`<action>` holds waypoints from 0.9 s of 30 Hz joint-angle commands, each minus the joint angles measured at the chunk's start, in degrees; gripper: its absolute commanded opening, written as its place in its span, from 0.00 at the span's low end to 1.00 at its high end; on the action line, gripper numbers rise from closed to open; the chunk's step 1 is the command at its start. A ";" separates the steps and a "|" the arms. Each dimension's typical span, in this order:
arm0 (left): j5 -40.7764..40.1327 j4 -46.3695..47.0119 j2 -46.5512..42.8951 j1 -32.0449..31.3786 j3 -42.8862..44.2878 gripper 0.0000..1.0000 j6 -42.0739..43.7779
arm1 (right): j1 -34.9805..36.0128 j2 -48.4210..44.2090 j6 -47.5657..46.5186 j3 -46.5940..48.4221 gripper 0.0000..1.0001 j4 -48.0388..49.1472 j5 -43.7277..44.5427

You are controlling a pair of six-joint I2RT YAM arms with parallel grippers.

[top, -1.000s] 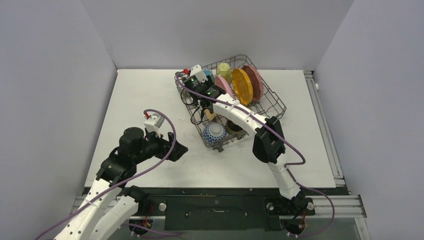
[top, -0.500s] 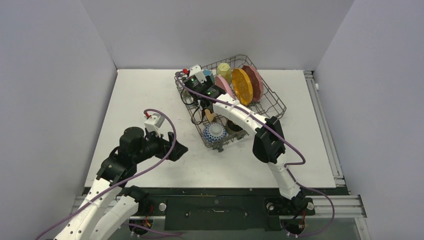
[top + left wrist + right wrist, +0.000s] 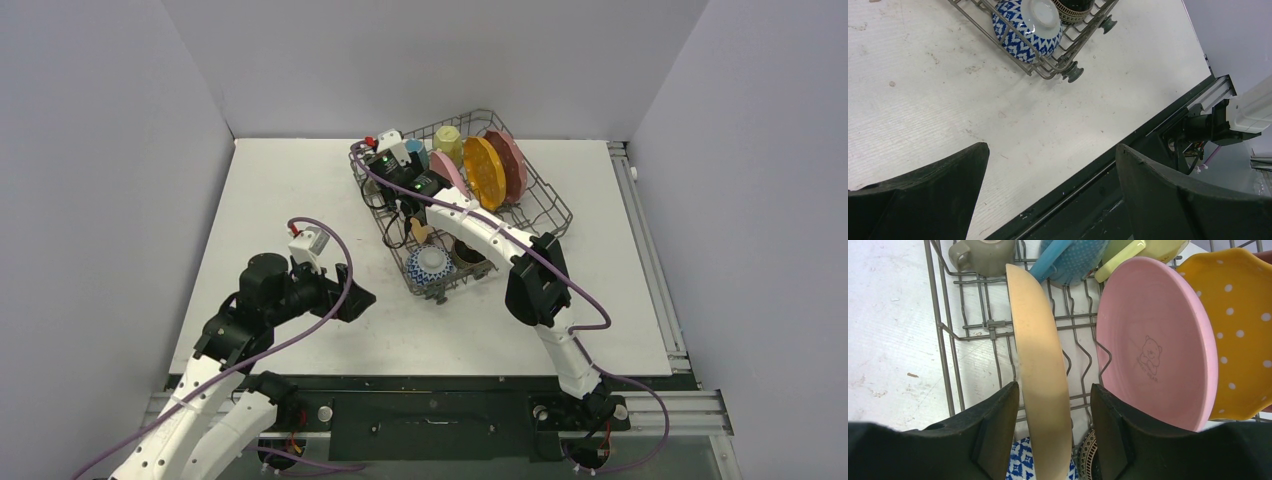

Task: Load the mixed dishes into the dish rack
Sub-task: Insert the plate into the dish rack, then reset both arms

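Observation:
The grey wire dish rack (image 3: 560, 205) stands at the table's back middle. It holds the pink plate (image 3: 1153, 355), orange plate (image 3: 1243, 330), dark red plate (image 3: 510, 160), yellow mug (image 3: 447, 143), blue mug (image 3: 1073, 260), grey-olive mug (image 3: 982, 252), blue-white bowl (image 3: 1028, 27) and dark brown bowl (image 3: 466, 255). My right gripper (image 3: 1054, 387) is inside the rack. It is open, its fingers either side of the upright tan plate (image 3: 1040, 365), with a gap at the right finger. My left gripper (image 3: 1052, 146) is open and empty near the table's front edge.
The rack's small wheels (image 3: 1073, 75) rest on the white table (image 3: 290, 200) near my left gripper. The black front rail (image 3: 430, 385) runs along the near edge. Grey walls close in the left, back and right sides.

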 commanded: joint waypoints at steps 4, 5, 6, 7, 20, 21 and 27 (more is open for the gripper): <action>0.83 3.19 0.01 0.49 0.24 0.96 0.94 | 0.01 -4.71 1.51 0.17 0.51 2.25 -1.47; 0.86 3.18 0.04 0.47 0.25 0.96 0.94 | 0.02 -5.10 1.52 -0.14 0.51 2.34 -1.46; 0.83 3.09 0.11 0.53 0.29 0.96 0.94 | 0.04 -5.89 1.48 -0.34 0.51 2.48 -1.44; 0.75 3.04 0.13 0.56 0.33 0.96 0.94 | 0.17 -6.35 1.51 -0.73 0.51 2.59 -1.44; -1.01 2.00 1.20 1.15 1.19 0.96 0.94 | 2.13 -20.47 1.42 -11.70 0.53 5.37 -0.28; -1.51 1.94 1.03 1.17 1.20 0.96 0.94 | 2.37 -22.79 1.50 -12.80 0.53 6.03 -0.14; -2.92 1.59 0.85 1.49 1.63 0.96 0.94 | 2.92 -34.98 2.67 -26.44 0.54 10.90 -0.77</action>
